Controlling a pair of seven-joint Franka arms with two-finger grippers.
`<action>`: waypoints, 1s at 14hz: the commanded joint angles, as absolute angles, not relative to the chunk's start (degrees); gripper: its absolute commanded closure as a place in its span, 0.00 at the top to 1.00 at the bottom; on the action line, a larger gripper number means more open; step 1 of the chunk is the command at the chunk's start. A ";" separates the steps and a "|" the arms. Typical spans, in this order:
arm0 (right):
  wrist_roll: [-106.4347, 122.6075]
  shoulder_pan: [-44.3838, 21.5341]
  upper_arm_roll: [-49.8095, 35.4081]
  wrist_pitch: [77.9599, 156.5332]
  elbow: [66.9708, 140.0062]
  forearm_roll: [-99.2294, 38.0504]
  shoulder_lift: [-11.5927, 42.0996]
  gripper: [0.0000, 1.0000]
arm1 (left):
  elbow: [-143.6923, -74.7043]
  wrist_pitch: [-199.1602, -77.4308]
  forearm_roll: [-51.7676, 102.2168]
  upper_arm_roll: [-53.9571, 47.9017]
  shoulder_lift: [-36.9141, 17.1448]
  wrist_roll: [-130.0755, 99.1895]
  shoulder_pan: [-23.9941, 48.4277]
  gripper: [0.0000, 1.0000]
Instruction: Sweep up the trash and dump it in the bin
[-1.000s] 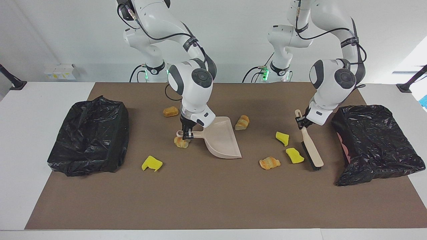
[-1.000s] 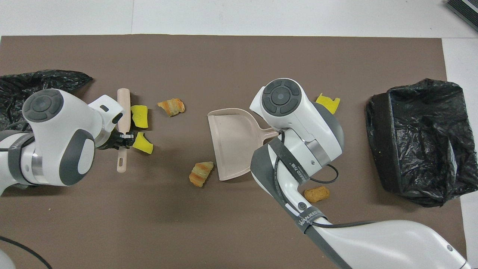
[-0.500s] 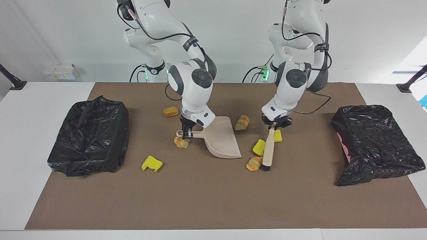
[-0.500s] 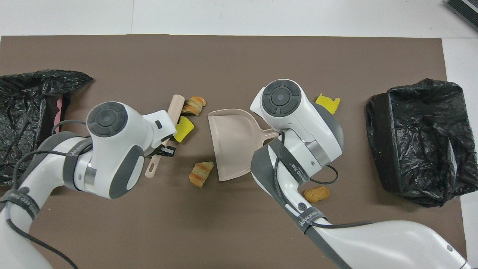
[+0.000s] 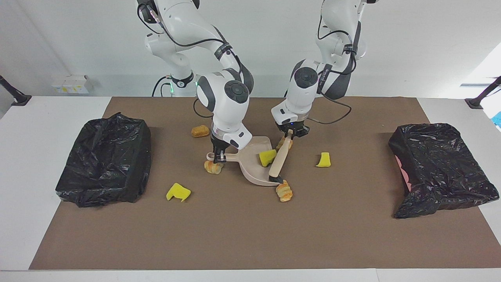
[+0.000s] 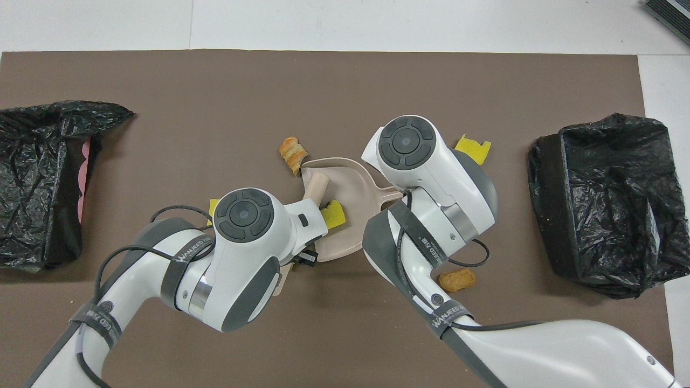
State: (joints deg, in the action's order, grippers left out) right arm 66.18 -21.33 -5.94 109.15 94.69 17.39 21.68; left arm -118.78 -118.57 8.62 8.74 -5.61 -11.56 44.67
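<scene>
My right gripper [image 5: 218, 156] is shut on the handle of the beige dustpan [image 5: 254, 168], which rests on the mat. My left gripper [image 5: 291, 135] is shut on the brush [image 5: 278, 162], whose bristle end lies in the pan's mouth. One yellow wedge [image 5: 267, 156] of trash sits in the pan [image 6: 345, 183], also seen from overhead [image 6: 334, 214]. A croissant [image 5: 284, 192] lies at the pan's lip. Another croissant [image 5: 213, 167] lies under the pan's handle. Loose on the mat are a yellow wedge [image 5: 324, 159], a second one [image 5: 178, 192] and a brown roll [image 5: 200, 131].
A black-bagged bin [image 5: 438, 168] stands at the left arm's end of the brown mat, and another bin [image 5: 105, 160] at the right arm's end. The left wrist hides part of the brush from overhead.
My left gripper swept the brush toward the dustpan. One yellow wedge went into the pan, a croissant slid to its lip, and one wedge stayed behind. The right arm held still.
</scene>
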 commanded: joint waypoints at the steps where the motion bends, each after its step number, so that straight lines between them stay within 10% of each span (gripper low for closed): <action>1: 65.30 -20.74 -6.42 110.04 96.77 17.84 20.13 0.00 | -119.18 -117.33 13.33 9.32 -2.73 -19.13 45.27 0.00; 14: 65.30 -20.65 -6.42 110.39 96.77 17.75 20.13 0.00 | -126.45 -106.25 7.74 10.63 5.79 -21.00 25.32 0.00</action>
